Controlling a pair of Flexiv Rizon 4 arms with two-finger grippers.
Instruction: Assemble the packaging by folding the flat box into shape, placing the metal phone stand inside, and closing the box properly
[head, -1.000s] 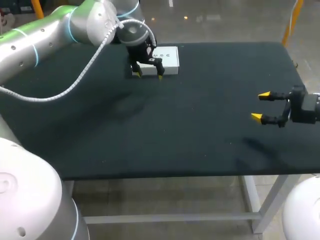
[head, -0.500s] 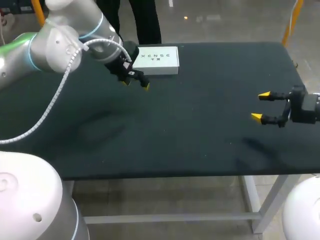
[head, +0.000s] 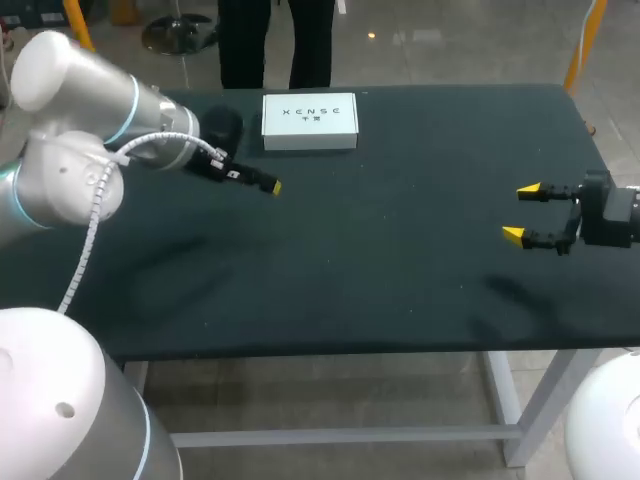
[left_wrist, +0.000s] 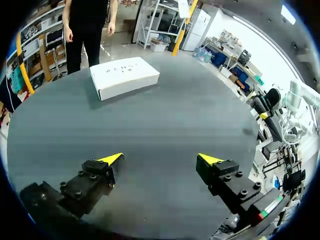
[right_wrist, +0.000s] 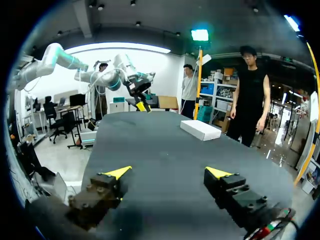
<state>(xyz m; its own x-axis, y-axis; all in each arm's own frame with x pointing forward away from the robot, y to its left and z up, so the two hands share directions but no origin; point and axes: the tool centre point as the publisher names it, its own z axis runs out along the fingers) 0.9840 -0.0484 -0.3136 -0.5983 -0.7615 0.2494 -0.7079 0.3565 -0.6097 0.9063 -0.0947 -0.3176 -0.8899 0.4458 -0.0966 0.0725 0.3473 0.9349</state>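
Note:
A closed white box (head: 310, 121) lies flat near the table's far edge, left of the middle. My left gripper (head: 270, 185) hovers nearer and to the left of it, apart from it and open. In the left wrist view that gripper (left_wrist: 161, 159) has only bare tabletop between its yellow tips, with the box (left_wrist: 125, 77) well ahead. My right gripper (head: 520, 212) stands open near the table's right edge, holding nothing. From the right wrist view, the box (right_wrist: 200, 130) lies far ahead of the open gripper (right_wrist: 169, 173). No phone stand is in sight.
The black table (head: 380, 260) carries nothing besides the box. My left arm (right_wrist: 142, 106) shows in the right wrist view across the table, and my right arm (left_wrist: 265, 107) shows in the left wrist view at the table's right side.
My left gripper has drawn away from the box, moving left and toward the near side, leaving the box uncovered. The box and the right arm have stayed put.

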